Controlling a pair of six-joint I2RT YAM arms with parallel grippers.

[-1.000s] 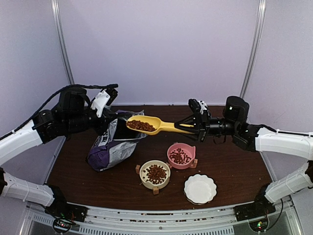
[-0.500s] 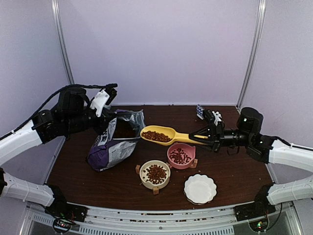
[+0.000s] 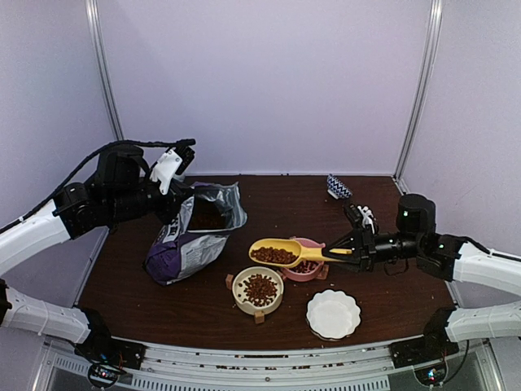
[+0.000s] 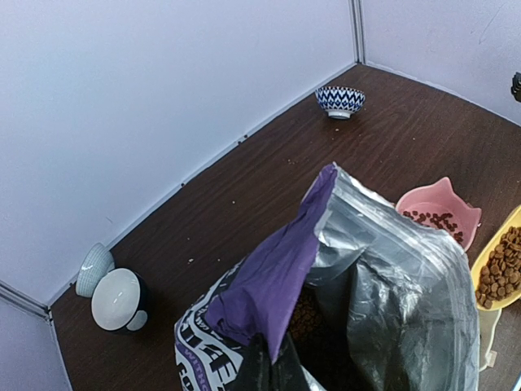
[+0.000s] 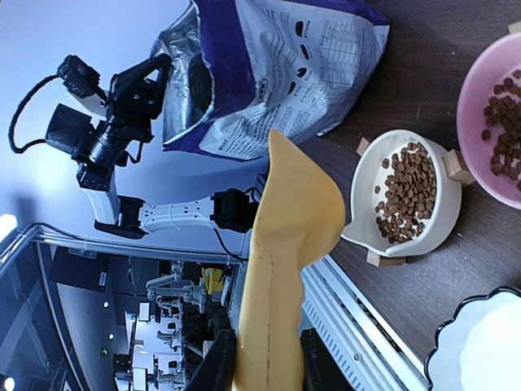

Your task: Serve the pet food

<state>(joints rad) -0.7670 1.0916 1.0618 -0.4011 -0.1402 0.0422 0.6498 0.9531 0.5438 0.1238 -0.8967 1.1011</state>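
Note:
My right gripper (image 3: pixel 352 251) is shut on the handle of a yellow scoop (image 3: pixel 286 252) loaded with pet food (image 3: pixel 273 256). The scoop hangs level over the left rim of a pink bowl (image 3: pixel 313 272) that holds kibble. A cream bowl (image 3: pixel 258 291), also holding kibble, stands just in front, and a white scalloped bowl (image 3: pixel 333 314) is empty. From the right wrist, the scoop's yellow underside (image 5: pixel 293 236) runs back between my fingers (image 5: pixel 220 366). My left gripper (image 4: pixel 269 371) is shut on the rim of the open purple bag (image 4: pixel 277 277), with kibble inside (image 4: pixel 305 314).
A small blue-patterned bowl (image 3: pixel 338 186) stands at the back right corner. Two small bowls (image 4: pixel 114 297) lie by the back left wall. The enclosure walls close the table on three sides.
My right gripper has carried the loaded scoop away from the bag's mouth, down and toward the near right, to the pink bowl. The left arm and bag have not moved.

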